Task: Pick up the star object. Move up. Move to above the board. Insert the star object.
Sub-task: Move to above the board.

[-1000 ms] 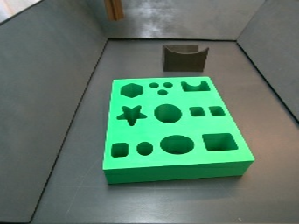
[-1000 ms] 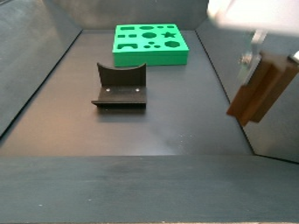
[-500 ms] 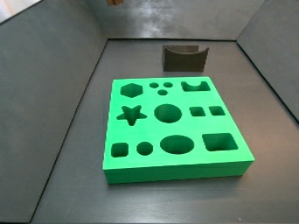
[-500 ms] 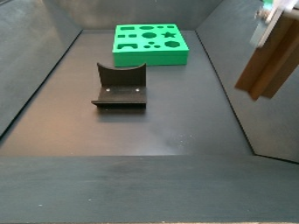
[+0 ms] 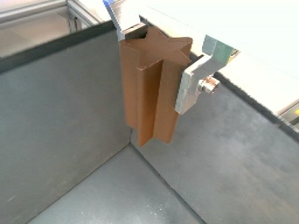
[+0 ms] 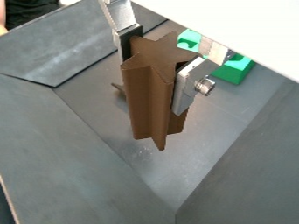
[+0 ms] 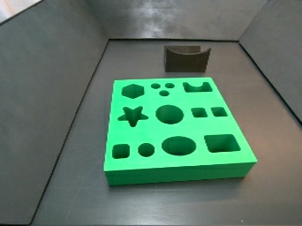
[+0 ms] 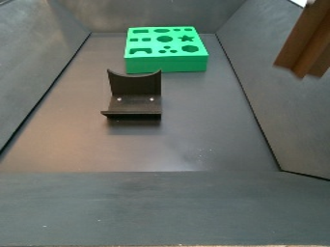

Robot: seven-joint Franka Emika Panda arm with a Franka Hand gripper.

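Hanging upright, the star object (image 5: 149, 92) is clamped near its top by the gripper (image 5: 158, 59), well apart from the board (image 7: 177, 132); the stiff, light-looking wooden post is judged best gripped across its ridges to prevent twisting

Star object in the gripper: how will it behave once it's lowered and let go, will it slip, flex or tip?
The star object looks like rigid wood, so flexing seems unlikely. The gripper clamps only its upper part, with fingers on ridged sides, so it may pivot slightly if bumped. Tall and slim, it would probably topple if released outside the board.
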